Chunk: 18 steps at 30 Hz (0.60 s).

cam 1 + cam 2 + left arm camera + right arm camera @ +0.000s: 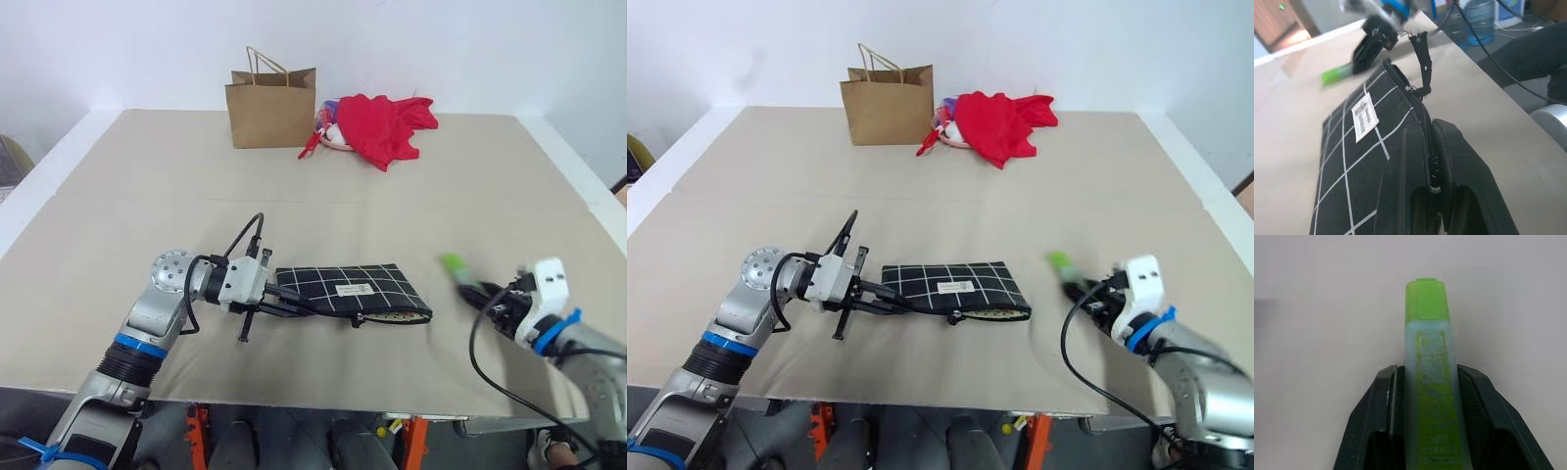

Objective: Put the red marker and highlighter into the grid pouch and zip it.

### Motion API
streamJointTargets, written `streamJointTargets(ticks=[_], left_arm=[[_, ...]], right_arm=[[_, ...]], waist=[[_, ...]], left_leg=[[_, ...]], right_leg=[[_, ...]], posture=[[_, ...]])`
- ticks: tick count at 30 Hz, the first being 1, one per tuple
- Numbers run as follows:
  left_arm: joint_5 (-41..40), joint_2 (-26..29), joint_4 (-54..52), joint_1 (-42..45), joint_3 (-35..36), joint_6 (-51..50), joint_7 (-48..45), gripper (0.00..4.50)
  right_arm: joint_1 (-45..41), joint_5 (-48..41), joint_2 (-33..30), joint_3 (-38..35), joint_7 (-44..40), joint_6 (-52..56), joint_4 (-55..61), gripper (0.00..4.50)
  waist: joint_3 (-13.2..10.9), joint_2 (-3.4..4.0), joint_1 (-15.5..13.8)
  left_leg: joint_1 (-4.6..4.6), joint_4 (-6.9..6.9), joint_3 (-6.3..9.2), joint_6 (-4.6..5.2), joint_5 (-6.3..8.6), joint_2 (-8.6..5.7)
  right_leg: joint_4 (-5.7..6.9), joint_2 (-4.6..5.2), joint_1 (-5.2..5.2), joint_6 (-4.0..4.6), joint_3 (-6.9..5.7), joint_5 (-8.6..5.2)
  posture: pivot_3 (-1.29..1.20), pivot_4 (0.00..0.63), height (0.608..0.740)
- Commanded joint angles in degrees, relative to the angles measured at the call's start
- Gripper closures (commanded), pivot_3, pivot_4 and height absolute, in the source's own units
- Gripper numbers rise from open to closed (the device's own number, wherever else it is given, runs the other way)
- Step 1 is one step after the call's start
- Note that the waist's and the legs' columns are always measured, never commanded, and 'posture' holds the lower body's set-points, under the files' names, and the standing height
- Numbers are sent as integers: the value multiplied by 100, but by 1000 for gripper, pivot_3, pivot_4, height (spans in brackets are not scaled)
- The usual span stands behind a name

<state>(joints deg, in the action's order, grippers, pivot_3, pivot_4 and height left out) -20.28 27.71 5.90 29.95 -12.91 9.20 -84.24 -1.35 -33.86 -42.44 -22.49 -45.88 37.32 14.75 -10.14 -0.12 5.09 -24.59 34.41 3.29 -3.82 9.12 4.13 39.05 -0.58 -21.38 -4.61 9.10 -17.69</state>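
My right pincer [1429, 431] has its two fingers pressed against the sides of the highlighter [1431, 382], gripping the barrel around its middle with the bright green cap sticking out ahead over the bare table [411, 176]. From the head camera the highlighter sits at the near right of the table, well apart from the pouch. My left pincer [284, 299] is fully closed on the left end of the grid pouch [358, 292], pinching the fabric right along the zipper edge; the pouch lies flat near the middle of the table, white label up, with the zipper pull and its strap [1422, 63] on the near edge.

I'd judge the highlighter light and rigid, with smooth plastic that could twist or slide if I squeeze near the tapered cap, so the mid-barrel hold looks right. The pouch is soft and floppy; it will sag and its mouth will tend to close, so pinching it at the zipper edge near the end is sensible for keeping it anchored while I feed things in.

I cannot make out the red marker. Far off, a brown paper bag [271, 106] and a red cloth [390, 124] sit out of the way.
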Motion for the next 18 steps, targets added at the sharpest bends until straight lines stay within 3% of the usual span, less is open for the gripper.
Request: streamJointTargets(ticks=[1, 4, 8, 12, 18], left_arm=[[-78, 9, -36, 137, 85, 63, -33, 4500], [-83, -8, -11, 160, 86, 67, -35, 4500], [-82, -42, 12, 187, 75, 77, -25, 4500], [-78, -59, 25, 204, 79, 90, -13, 4500], [-69, -60, 6, 197, 86, 88, 4, 4500]], right_arm=[[-282, -1084, -762, -117, -1721, 107, 557, 3341], [-55, -1800, -1457, 19, -2478, 852, 933, 3341], [648, -1740, -2103, 172, -3203, 993, 1108, 3341], [745, -1218, -2129, 381, -3176, 581, 827, 3341], [380, -1159, -1919, 585, -2835, 661, 550, 3341]], waist=[[-2, -7, -7], [2, -32, -57], [-1, -39, -143], [-5, -47, -158], [-7, -51, -144]], left_leg=[[2, -1, 8, 0, 0, 0], [-4, -3, 18, 1, 0, 1], [-19, 1, 19, 2, 3, -6], [-15, 8, 18, 1, 4, -7], [-11, 10, 18, -7, -2, -7]], right_leg=[[0, -2, 3, 3, -8, -1], [-1, -2, 5, 6, -21, -8], [-11, 7, 1, -4, -22, -17], [-10, 8, 1, -4, -21, -15], [-7, 8, 2, -2, -20, -6]], posture=[[0, 150, 740], [0, 150, 740], [0, 150, 740], [0, 150, 740], [0, 150, 740]])
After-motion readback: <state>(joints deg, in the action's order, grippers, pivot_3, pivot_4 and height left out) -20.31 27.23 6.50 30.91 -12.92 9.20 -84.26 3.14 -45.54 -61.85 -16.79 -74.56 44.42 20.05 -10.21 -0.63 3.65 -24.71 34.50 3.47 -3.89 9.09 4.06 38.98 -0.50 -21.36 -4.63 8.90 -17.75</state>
